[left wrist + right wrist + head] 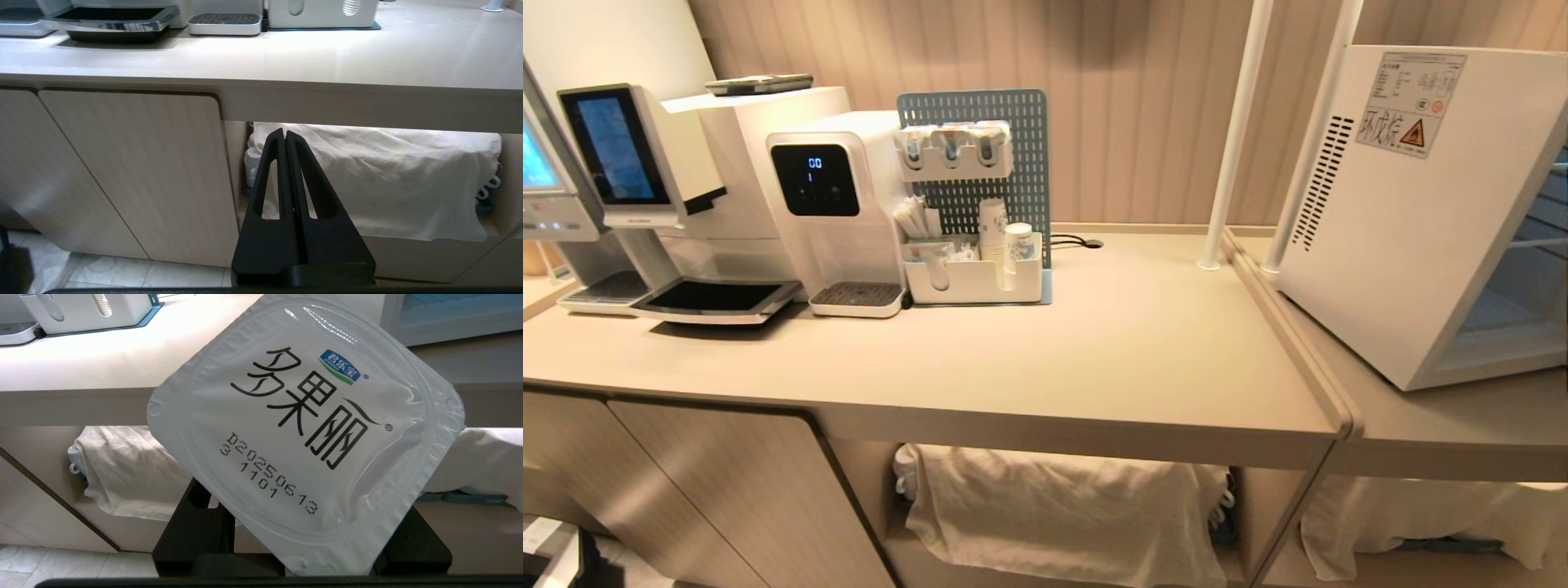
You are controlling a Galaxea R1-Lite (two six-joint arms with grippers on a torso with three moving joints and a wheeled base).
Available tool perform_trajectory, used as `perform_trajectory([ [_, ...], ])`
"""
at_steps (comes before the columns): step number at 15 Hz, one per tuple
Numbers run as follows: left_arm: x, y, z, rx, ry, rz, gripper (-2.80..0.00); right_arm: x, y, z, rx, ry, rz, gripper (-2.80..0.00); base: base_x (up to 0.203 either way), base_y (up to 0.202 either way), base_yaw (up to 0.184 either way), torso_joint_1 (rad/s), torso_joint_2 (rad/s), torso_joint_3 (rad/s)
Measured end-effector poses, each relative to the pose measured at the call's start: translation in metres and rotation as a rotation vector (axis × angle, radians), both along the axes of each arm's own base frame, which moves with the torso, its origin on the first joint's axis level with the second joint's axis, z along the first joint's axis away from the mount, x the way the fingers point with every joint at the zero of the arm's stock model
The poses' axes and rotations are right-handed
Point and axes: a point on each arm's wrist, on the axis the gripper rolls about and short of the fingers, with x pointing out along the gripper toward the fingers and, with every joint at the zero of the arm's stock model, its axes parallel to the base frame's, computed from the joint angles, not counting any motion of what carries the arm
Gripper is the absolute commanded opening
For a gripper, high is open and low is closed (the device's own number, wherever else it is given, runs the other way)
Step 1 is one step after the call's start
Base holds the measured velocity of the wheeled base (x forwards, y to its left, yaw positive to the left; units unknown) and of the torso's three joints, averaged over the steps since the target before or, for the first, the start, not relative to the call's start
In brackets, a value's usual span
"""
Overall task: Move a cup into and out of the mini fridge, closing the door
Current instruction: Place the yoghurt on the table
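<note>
Right pincer [302,555] pinches white foil-lidded cup [306,433], low before tabletop [1094,351]; white boxy mini fridge [1405,245] stands far right, interior exposed. Left pincer [284,136] pressed together.

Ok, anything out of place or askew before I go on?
Only the sealed cup: it sits tilted in the right gripper, foil lid facing the wrist camera. No spills on the counter; the mini fridge stands open.

Foil-lidded cup [306,433] held, white mini fridge [1405,229] open
</note>
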Motion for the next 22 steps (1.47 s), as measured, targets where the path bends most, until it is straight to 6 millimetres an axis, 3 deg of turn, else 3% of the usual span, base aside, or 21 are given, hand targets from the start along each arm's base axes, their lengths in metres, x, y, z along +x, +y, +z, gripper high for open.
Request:
perform_trajectory([
  [5,0.000,0.000,0.000,-0.010,0.001,-0.002,-2.80,-0.001,0.000,0.003,0.013,-0.004,0.002,-2.80,0.000,0.165,0.000,0.003,0.00,0.003],
  [9,0.000,0.000,0.000,-0.013,0.001,-0.001,-2.80,-0.011,0.002,0.057,0.058,-0.062,0.071,-2.80,0.000,0.000,0.000,0.000,0.00,0.000],
  [11,0.000,0.000,0.000,-0.014,0.001,0.001,-2.80,0.004,0.003,0.092,0.092,0.024,0.111,-2.80,0.000,0.000,0.000,0.000,0.00,0.000],
  [14,0.000,0.000,0.000,-0.014,0.001,0.000,-2.80,0.061,0.005,0.126,0.117,0.246,0.197,-2.80,0.000,0.000,0.000,0.000,0.00,0.000],
  [16,0.000,0.000,0.000,-0.015,0.001,0.000,-2.80,0.109,0.006,0.130,0.111,0.393,0.259,-2.80,0.000,0.000,0.000,0.000,0.00,0.000],
  [19,0.000,0.000,0.000,-0.016,0.002,0.001,-2.80,0.185,0.008,0.114,0.116,0.539,0.303,-2.80,0.000,0.000,0.000,0.000,0.00,0.000],
  [22,0.000,0.000,-0.001,-0.017,0.002,0.000,-2.80,0.253,0.008,0.082,0.107,0.572,0.281,-2.80,0.000,0.000,0.000,0.000,0.00,0.000],
])
